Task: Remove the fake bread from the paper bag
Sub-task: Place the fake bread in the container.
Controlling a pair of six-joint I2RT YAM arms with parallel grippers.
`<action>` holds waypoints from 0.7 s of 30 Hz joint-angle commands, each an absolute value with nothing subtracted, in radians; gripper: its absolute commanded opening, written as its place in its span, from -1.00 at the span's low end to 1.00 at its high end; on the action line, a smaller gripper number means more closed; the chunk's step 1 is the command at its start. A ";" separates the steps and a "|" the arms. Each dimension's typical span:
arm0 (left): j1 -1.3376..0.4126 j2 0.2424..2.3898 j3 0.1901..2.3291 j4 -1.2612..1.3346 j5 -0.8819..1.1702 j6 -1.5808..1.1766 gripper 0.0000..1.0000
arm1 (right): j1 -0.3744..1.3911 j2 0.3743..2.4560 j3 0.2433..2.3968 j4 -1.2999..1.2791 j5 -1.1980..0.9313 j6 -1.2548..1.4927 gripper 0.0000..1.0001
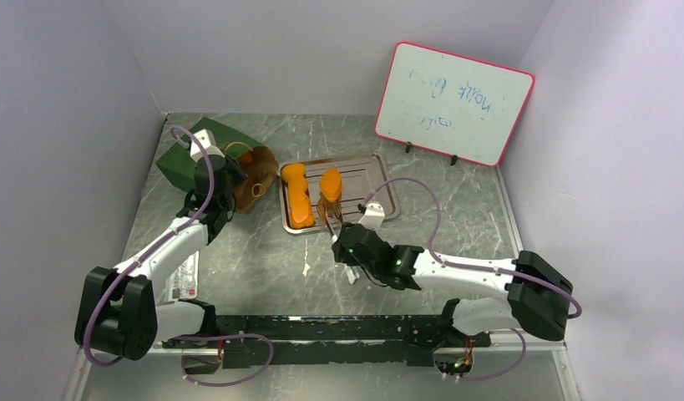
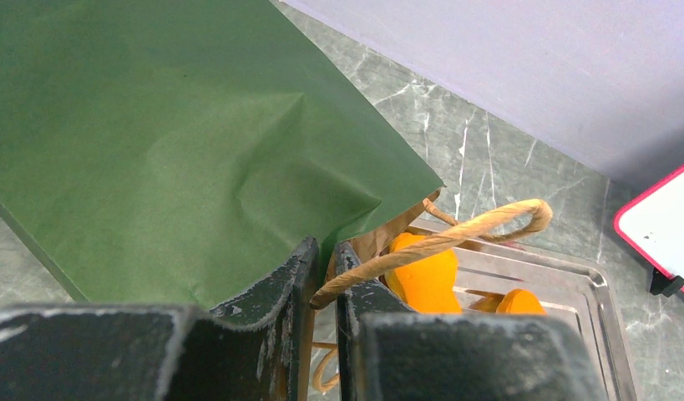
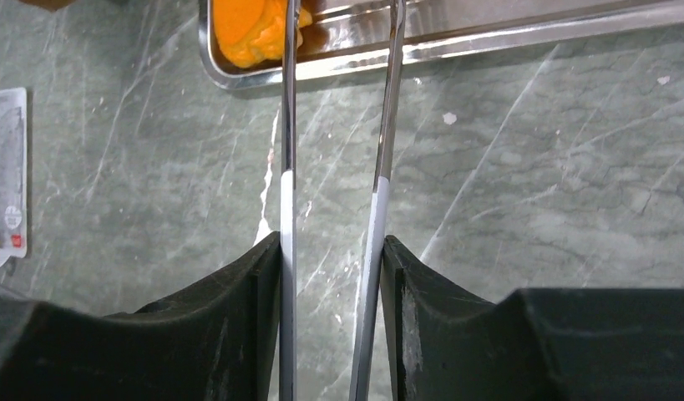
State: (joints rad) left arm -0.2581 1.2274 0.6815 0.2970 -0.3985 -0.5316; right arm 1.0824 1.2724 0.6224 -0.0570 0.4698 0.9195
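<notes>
Shows left hand [image 2: 326,253] pinched shut on rim of paper bag [image 2: 171,150]; right hand [image 3: 331,251] gripping tongs [image 3: 288,125], tips over tray [image 1: 373,170] bearing several pieces of fake bread [image 1: 299,196].

Bright, even light; soft shadows

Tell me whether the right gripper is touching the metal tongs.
Touching. The right wrist view shows the right gripper clamped on the tongs: each jaw lies flush against the outside of one tong arm, with no gap.
</notes>
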 commanded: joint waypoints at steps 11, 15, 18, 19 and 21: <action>-0.251 1.197 0.715 0.318 -0.382 -0.517 -0.86 | 1.285 1.125 0.703 -0.249 0.587 1.026 -0.20; -0.250 1.179 0.708 0.307 -0.370 -0.514 -0.86 | 1.337 1.166 0.778 -0.253 0.601 0.994 -0.20; -0.250 1.166 0.706 0.288 -0.354 -0.510 -0.86 | 1.349 1.217 0.840 -0.228 0.595 0.945 -0.20; -0.250 1.160 0.705 0.276 -0.349 -0.512 -0.86 | 1.349 1.235 0.858 -0.215 0.594 0.926 -0.20; -0.250 1.144 0.692 0.263 -0.340 -0.519 -0.86 | 1.350 1.269 0.900 -0.196 0.594 0.890 -0.20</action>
